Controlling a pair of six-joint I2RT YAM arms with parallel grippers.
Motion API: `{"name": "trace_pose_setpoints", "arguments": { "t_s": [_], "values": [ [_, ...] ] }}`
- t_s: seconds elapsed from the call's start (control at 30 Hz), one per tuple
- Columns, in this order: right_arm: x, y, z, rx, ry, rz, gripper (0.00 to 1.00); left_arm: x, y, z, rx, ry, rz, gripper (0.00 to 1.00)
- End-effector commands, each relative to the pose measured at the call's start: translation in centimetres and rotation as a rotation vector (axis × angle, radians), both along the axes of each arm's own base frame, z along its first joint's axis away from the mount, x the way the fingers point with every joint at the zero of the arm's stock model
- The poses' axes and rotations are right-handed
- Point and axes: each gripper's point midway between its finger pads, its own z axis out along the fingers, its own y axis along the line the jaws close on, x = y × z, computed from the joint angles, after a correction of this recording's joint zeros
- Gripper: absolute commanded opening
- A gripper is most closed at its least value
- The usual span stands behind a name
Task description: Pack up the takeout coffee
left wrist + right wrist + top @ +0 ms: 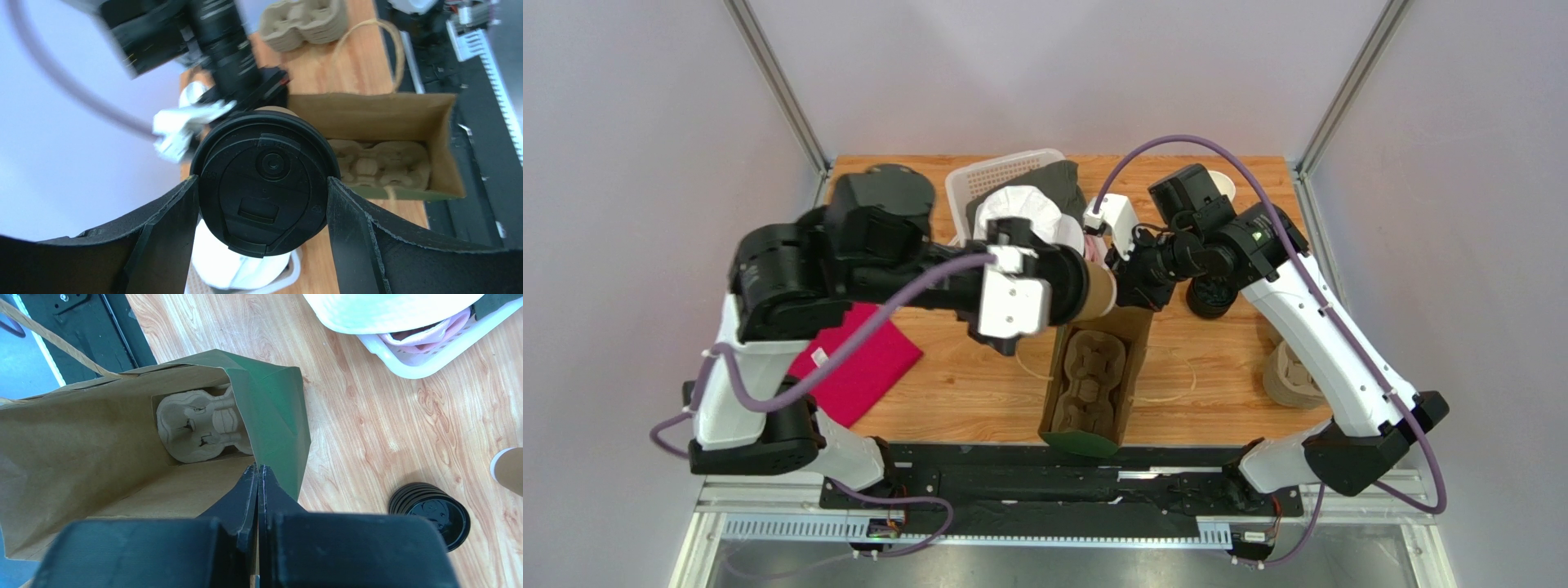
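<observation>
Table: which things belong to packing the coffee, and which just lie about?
Job: lidded brown paper cup, left gripper holding it, brown paper bag, pulp tray inside, right gripper pinching bag.
Idle: magenta cloth, white plastic basket, black lid stack.

I'm looking down on a wooden table with warm orange grain in the middle of the top view. Plain pale lilac-grey walls close it in on the left, right and back. Slanted metal posts stand at the upper left and upper right. A black base plate and a slotted grey rail run along the bottom. The light is soft and even.
</observation>
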Motion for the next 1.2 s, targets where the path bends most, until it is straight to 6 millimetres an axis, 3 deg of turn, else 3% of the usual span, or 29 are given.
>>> {"name": "trace_pose_setpoints", "arguments": {
  "t_s": [0.0, 0.13, 0.2, 0.27, 0.3, 0.5, 0.57, 0.6, 0.67, 0.7, 0.8, 0.9, 0.93, 1.03, 1.13, 1.17],
  "values": [
    [1.3, 0.9, 2.5, 0.074, -0.059, -0.040, 0.00, -1.5, -1.7, -5.0, 0.216, 0.015, -0.013, 0.40],
    [1.3, 0.8, 2.7, 0.080, -0.063, -0.056, 0.00, -2.6, -3.5, -9.5, 0.355, 0.080, -0.030, 0.40],
    [1.0, 0.8, 2.7, 0.088, -0.056, -0.051, 0.00, -2.3, -3.9, -12.6, 0.447, 0.106, -0.007, 0.39],
    [0.7, 0.8, 2.7, 0.094, -0.051, -0.045, 0.00, -1.8, -4.2, -13.9, 0.464, 0.093, 0.009, 0.39],
    [0.4, 0.9, 2.7, 0.102, -0.047, -0.035, 0.00, -1.4, -4.1, -15.7, 0.514, 0.081, 0.017, 0.39],
    [-0.7, 1.1, 2.2, 0.121, -0.010, 0.004, 0.00, -0.1, -4.9, -20.2, 0.586, 0.036, 0.038, 0.38],
    [-1.2, 1.0, 1.9, 0.119, 0.004, 0.011, 0.00, 0.2, -5.5, -20.6, 0.561, 0.015, 0.031, 0.38],
    [-1.5, 1.0, 1.8, 0.125, 0.015, 0.020, 0.00, 0.3, -5.2, -22.1, 0.591, 0.013, 0.032, 0.38],
    [-2.1, 0.8, 1.3, 0.123, 0.030, 0.030, 0.00, 0.6, -5.5, -22.3, 0.563, -0.007, 0.028, 0.38],
    [-2.5, 0.7, 1.2, 0.123, 0.041, 0.034, 0.00, 0.7, -5.1, -23.5, 0.584, 0.000, 0.028, 0.38],
    [-3.9, 0.1, 0.5, 0.116, 0.077, 0.050, 0.00, 1.3, -4.7, -24.3, 0.568, 0.016, 0.042, 0.38],
    [-5.7, -1.1, -0.7, 0.092, 0.109, 0.056, 0.00, 1.6, -4.2, -23.5, 0.506, 0.047, 0.056, 0.38],
    [-6.1, -1.6, -1.1, 0.079, 0.110, 0.062, 0.00, 1.6, -4.1, -22.4, 0.456, 0.043, 0.057, 0.38],
    [-6.6, -2.8, -2.4, 0.041, 0.106, 0.042, 0.01, 1.1, -3.9, -21.4, 0.385, 0.037, 0.040, 0.38],
    [-7.5, -3.0, -2.6, 0.049, 0.128, 0.049, 0.08, 0.6, -3.6, -21.5, 0.376, 0.050, 0.024, 0.38],
    [-7.7, -3.0, -2.7, 0.053, 0.134, 0.055, 0.15, 0.5, -3.7, -21.5, 0.371, 0.052, 0.021, 0.38]
  ]
}}
